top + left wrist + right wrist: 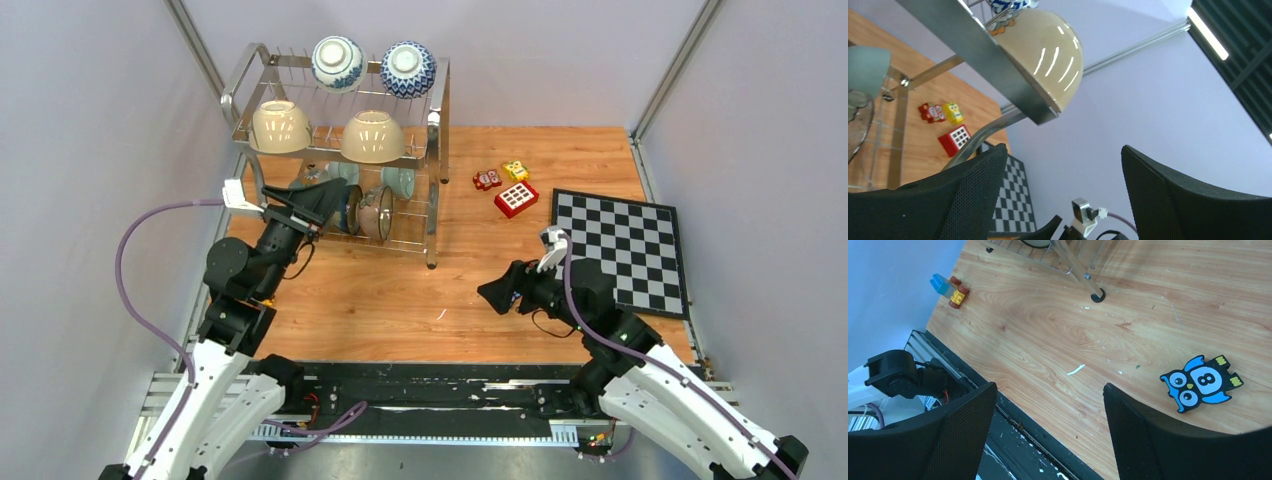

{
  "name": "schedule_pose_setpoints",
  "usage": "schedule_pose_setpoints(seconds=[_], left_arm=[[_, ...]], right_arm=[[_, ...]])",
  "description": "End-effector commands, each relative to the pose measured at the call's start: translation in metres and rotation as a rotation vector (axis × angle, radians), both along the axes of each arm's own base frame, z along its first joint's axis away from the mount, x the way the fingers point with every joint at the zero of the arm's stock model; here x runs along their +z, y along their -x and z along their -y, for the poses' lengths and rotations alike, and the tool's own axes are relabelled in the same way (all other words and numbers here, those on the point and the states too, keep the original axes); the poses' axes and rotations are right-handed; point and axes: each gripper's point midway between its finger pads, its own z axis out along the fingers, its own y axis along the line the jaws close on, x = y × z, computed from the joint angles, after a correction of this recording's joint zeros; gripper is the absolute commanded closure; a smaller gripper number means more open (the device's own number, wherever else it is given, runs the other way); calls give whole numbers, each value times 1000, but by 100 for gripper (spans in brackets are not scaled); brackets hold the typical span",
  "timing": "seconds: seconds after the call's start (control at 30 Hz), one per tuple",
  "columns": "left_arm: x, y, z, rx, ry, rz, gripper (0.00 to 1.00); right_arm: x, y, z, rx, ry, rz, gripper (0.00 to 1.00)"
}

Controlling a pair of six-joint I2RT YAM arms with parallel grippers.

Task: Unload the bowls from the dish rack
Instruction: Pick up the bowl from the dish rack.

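Left claw (1063,155), right claw (1049,390): wide agape

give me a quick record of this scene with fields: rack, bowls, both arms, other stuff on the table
dish rack: two tiers, far left of table
top tier: two blue-and-white bowls at back, two cream bowls in front, all upside down
lower tier: lower bowls standing on edge, count unclear
left end effector: open, empty, near the top tier
right end effector: open, empty, above the table
other: toy blocks, chessboard, owl tile
unloaded: no bowl on the table yet
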Motion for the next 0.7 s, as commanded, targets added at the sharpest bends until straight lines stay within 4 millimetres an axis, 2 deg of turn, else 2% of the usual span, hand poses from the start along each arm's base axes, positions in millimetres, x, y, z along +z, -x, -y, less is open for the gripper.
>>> schedule_pose_setpoints(seconds=[0.0,0.4,0.67], left_arm=[[48,4,-1,-22,140,119,14],[44,-16,18,-71,187,70,14],[40,-25,23,-71,213,62,15]], right_arm=[[-4,5,5,-10,16,-6,18],[14,3,2,-10,-16,16,17],[20,4,3,-15,-41,21,17]])
